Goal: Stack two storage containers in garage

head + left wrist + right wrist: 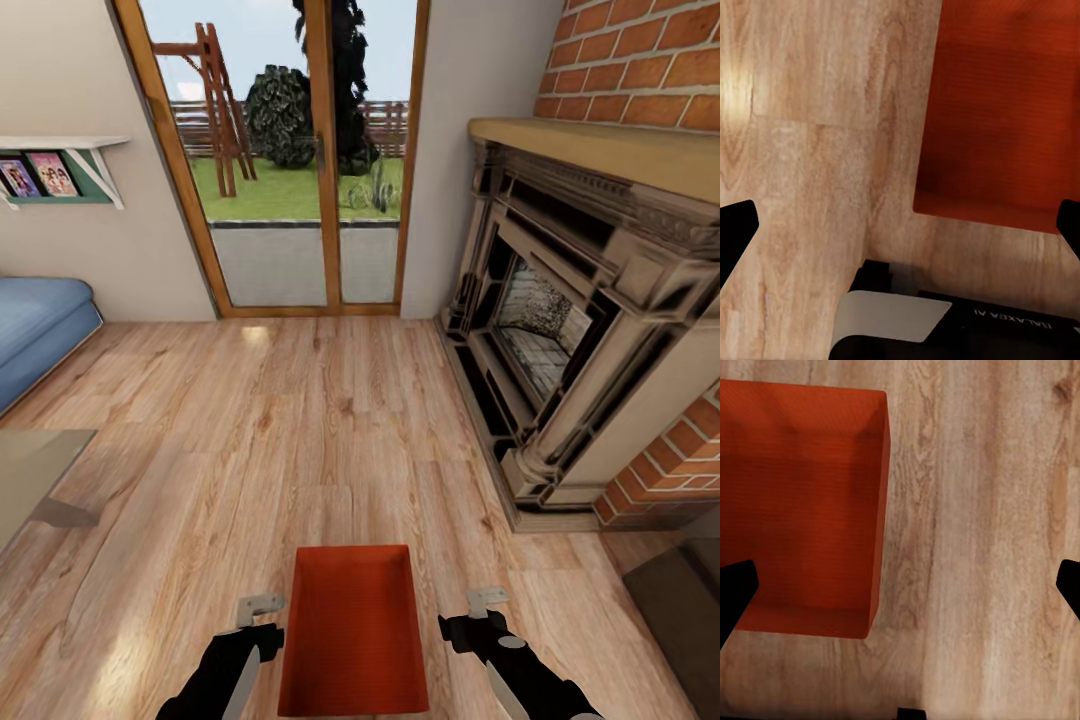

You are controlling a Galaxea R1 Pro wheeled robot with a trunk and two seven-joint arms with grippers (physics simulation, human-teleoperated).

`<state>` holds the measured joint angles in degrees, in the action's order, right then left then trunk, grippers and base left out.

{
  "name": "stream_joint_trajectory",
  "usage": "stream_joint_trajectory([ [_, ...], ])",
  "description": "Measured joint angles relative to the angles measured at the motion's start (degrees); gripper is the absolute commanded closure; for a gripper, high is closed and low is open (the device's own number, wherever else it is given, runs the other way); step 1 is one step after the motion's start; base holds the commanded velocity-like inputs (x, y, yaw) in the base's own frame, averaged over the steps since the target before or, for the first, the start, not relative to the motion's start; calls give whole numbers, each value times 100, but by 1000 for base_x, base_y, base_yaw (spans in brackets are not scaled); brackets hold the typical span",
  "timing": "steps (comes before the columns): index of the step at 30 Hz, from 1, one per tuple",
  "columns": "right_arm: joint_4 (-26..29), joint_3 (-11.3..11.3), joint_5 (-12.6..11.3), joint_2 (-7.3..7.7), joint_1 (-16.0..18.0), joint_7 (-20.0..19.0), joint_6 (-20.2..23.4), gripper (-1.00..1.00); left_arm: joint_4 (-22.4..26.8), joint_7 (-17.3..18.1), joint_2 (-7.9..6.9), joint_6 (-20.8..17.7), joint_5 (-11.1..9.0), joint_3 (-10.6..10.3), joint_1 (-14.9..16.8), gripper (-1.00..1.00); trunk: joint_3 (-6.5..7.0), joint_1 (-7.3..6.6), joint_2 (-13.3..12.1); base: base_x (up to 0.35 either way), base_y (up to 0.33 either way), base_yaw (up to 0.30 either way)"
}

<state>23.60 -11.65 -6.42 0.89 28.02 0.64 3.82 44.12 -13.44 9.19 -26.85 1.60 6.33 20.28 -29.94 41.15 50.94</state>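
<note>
orange-red bin [352, 630] on wood floor [250, 430], between hands

Grey coffee table [30, 470], cut off by the head view's edge.

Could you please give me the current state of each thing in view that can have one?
storage container: upright on the wood floor, empty, not gripped.
left pincer: open, beside the container, holding nothing.
right pincer: open, on the container's other side, holding nothing.
glass doors: shut.
fireplace: unlit.
</note>
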Motion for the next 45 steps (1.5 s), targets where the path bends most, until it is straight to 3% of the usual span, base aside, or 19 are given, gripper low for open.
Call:
stream_joint_trajectory([
  [45,0,-8,16,0,0,0,0,-100,1,1,15,8,-8,0,0,-100,-841,989,1806,-28,0,12],
])
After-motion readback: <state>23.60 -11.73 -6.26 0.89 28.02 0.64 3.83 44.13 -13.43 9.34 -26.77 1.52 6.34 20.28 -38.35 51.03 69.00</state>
